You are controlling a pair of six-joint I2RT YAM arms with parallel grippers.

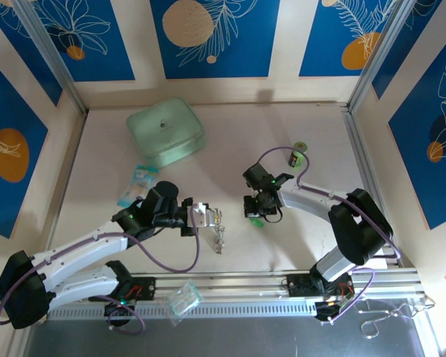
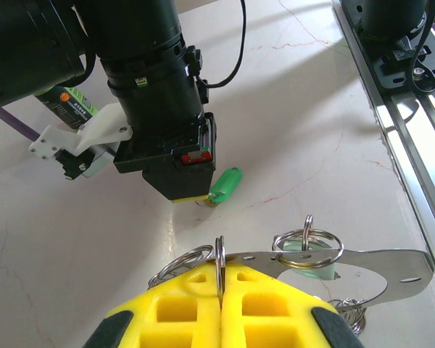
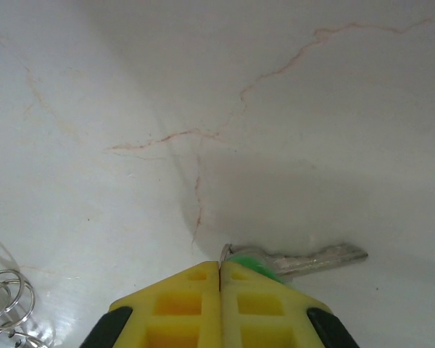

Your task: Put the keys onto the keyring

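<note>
My right claw (image 3: 220, 279) pinches the green-headed silver metal key (image 3: 319, 257) by its head, blade flat on the white marbled table (image 3: 275, 109); my left claw (image 2: 220, 286) pinches the silvery wire keyring (image 2: 219, 250).

Both white-shelled arms (image 1: 82, 249) with black joints are trailing purple cables (image 1: 197, 249); green lights (image 1: 273, 181) are glowing; left gripper (image 2: 220, 275) and right gripper (image 3: 220, 272) are showing yellow pocketed pads (image 2: 181, 312).

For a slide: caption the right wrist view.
Right gripper pinching the green-headed key over the veined white table, keyring at lower left.
</note>
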